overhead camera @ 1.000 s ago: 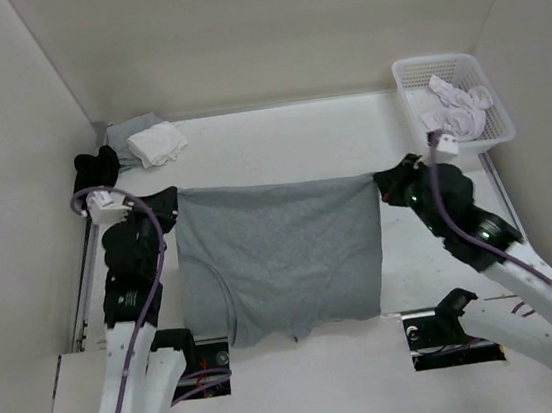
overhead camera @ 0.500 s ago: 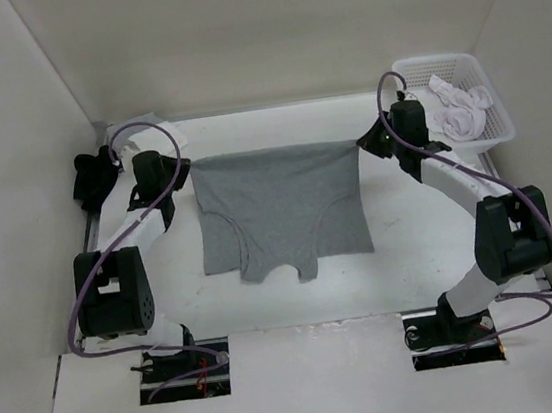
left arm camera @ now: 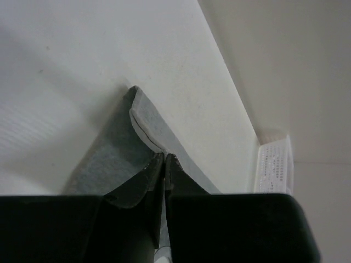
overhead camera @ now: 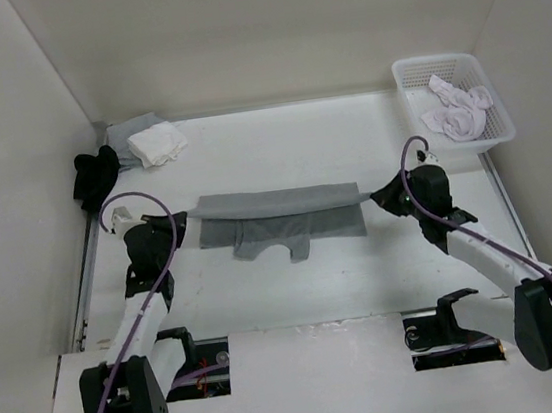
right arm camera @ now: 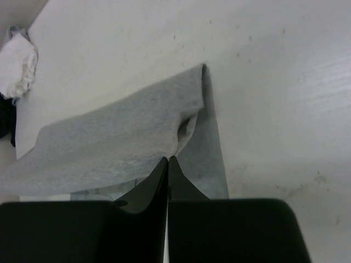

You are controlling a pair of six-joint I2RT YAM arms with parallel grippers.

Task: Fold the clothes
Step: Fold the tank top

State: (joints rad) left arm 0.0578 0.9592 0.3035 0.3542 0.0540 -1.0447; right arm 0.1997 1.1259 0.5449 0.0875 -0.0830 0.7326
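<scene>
The clothes (overhead camera: 282,216), one plain grey garment, lie across the middle of the table, doubled over. The upper layer is stretched as a band between my two grippers. My left gripper (overhead camera: 183,219) is shut on the garment's left corner. The left wrist view shows that gripper (left arm camera: 164,156) pinching the hemmed edge of the grey fabric (left arm camera: 109,161). My right gripper (overhead camera: 369,196) is shut on the right corner. In the right wrist view it (right arm camera: 168,159) nips a fold of the grey cloth (right arm camera: 109,142) just above the lower layer.
A white basket (overhead camera: 488,90) at the back right holds a white-and-pale-pink garment (overhead camera: 458,112). At the back left lie a small black garment (overhead camera: 96,173) and a white cloth (overhead camera: 157,142) on a grey folded piece. Walls close in the sides and the back.
Both grippers have come down and back towards the near edge with the garment's held edge. The garment, spread out before, now lies doubled over in a narrow strip.
</scene>
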